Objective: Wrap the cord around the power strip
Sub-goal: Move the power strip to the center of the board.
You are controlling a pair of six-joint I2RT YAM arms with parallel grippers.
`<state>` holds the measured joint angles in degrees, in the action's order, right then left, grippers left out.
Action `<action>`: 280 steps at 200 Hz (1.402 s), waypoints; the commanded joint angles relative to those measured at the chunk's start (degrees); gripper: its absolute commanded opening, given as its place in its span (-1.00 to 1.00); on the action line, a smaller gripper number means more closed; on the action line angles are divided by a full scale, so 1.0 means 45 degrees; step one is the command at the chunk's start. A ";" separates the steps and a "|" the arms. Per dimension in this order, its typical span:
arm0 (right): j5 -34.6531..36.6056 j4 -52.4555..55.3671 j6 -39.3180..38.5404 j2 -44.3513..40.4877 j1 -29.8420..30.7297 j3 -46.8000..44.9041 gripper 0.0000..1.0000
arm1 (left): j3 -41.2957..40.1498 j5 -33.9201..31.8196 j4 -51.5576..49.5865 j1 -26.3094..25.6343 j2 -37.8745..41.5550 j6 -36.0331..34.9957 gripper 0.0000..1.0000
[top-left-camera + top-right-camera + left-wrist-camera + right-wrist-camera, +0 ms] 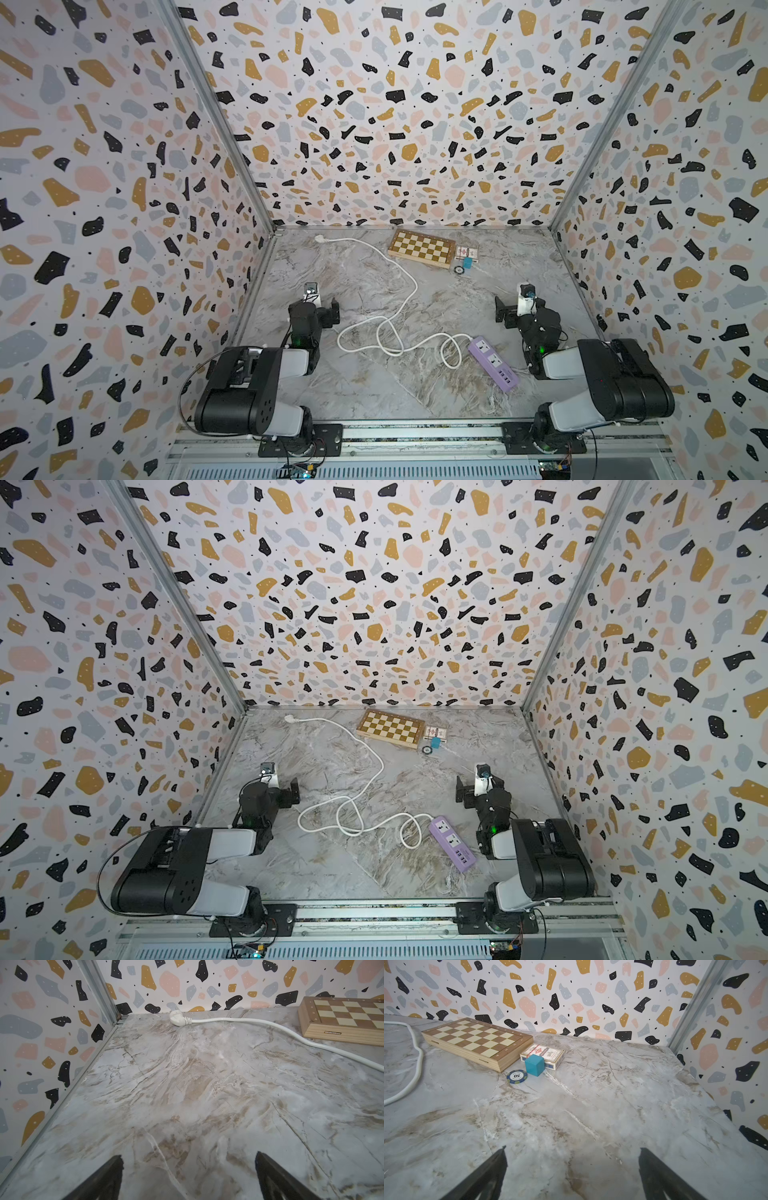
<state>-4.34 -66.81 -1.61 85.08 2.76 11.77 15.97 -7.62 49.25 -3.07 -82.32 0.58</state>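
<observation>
Both arms (249,386) (615,382) folded; left gripper (189,1160), right gripper (573,1153) spread.

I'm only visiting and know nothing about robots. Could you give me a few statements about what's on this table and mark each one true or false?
1. The cord is wound around the power strip. False: it lies in loose loops on the table.
2. The left gripper and right gripper are open and empty. True.
3. The plug lies by the back wall. True.
4. The blue cube sits on the chessboard. False: it stands on the table near it.
</observation>
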 commanded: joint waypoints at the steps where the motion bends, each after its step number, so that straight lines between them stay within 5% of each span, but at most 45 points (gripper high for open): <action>1: -0.0071 -0.0388 -0.0093 -0.0073 0.0069 0.0197 1.00 | 0.0437 0.0161 0.0461 0.0004 -0.0077 -0.0189 0.99; 193: -0.0273 -0.0253 0.0142 -0.0140 -0.0205 0.0268 1.00 | 0.0570 0.0975 0.0176 0.0206 -0.0011 -0.0200 0.99; 223: 0.1827 0.7589 0.1121 -0.2031 -0.0360 0.3987 1.00 | 0.2556 0.3247 -0.4676 0.0214 0.1539 -0.1090 0.99; 247: 0.1076 1.1884 0.1410 -0.2172 -0.0088 0.6469 1.00 | 0.4130 0.6728 -0.7139 -0.0169 0.2493 -0.2099 0.99; 280: -0.0026 1.6437 0.1215 -0.2784 0.1768 0.7332 1.00 | 0.6490 0.8918 -1.0393 -0.2548 0.2909 -0.4173 0.99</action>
<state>-0.21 -18.26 3.49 74.67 4.89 44.73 38.83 19.29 17.34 -7.57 -69.95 -8.84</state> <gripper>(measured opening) 0.999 0.995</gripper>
